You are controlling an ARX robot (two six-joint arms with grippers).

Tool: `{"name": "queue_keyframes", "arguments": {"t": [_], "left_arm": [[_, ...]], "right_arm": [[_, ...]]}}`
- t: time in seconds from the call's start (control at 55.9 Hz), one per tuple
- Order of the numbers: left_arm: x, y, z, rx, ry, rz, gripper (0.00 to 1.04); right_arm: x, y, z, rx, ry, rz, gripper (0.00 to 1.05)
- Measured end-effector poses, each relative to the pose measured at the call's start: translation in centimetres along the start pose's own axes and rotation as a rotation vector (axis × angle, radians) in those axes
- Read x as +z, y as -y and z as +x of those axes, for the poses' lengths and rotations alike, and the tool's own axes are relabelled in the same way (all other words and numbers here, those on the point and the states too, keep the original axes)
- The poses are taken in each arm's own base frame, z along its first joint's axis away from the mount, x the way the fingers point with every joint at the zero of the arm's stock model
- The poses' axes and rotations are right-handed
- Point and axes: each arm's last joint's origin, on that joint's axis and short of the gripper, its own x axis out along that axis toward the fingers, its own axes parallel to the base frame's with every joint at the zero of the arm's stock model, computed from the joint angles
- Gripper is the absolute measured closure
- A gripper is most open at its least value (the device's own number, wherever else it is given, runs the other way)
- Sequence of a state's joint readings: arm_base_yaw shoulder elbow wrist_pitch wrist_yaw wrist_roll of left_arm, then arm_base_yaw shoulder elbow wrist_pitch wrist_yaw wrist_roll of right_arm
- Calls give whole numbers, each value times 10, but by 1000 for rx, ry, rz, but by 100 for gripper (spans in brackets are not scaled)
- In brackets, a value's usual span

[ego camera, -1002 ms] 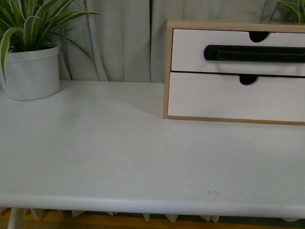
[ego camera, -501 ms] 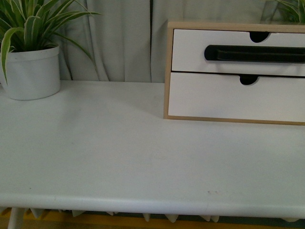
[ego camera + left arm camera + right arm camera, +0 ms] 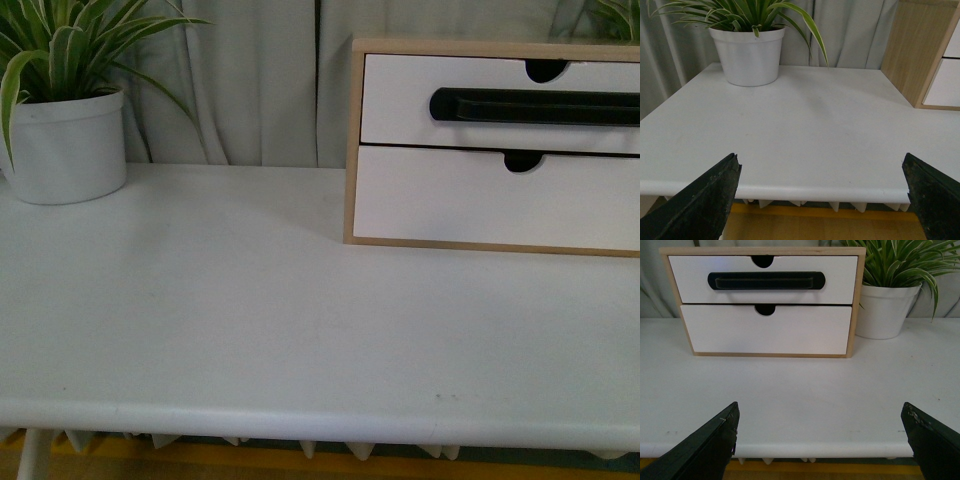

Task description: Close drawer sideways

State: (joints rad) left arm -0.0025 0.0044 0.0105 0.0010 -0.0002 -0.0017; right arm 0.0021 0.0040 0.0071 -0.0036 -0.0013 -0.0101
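The drawer (image 3: 500, 100) is the upper white front of the small light-wood cabinet (image 3: 349, 150) at the back right of the table. It has a long black bar handle (image 3: 535, 106) and a half-round notch in its top edge. It also shows in the right wrist view (image 3: 765, 285), straight ahead of my right gripper (image 3: 822, 442), which is open and empty at the table's front edge. My left gripper (image 3: 820, 200) is open and empty, also at the front edge, with the cabinet's wooden side (image 3: 912, 50) far off. Neither gripper shows in the front view.
A lower white drawer front (image 3: 500, 200) with a notch and no handle sits under the drawer. A white pot with a striped plant (image 3: 65, 145) stands at the back left. Another potted plant (image 3: 887, 310) stands beside the cabinet's far side. Grey curtains hang behind the white table (image 3: 250, 320).
The whole scene sits a few pixels higher in the front view. Nothing on the table has moved.
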Motion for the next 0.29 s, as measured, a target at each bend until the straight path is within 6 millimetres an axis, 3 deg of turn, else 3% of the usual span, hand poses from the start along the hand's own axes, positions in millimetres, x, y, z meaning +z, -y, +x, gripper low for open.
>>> {"name": "queue_keyframes", "arguments": {"t": [0.286], "left_arm": [[0, 0, 0, 0, 0, 0, 6]], "right_arm": [[0, 0, 0, 0, 0, 0, 9]]}}
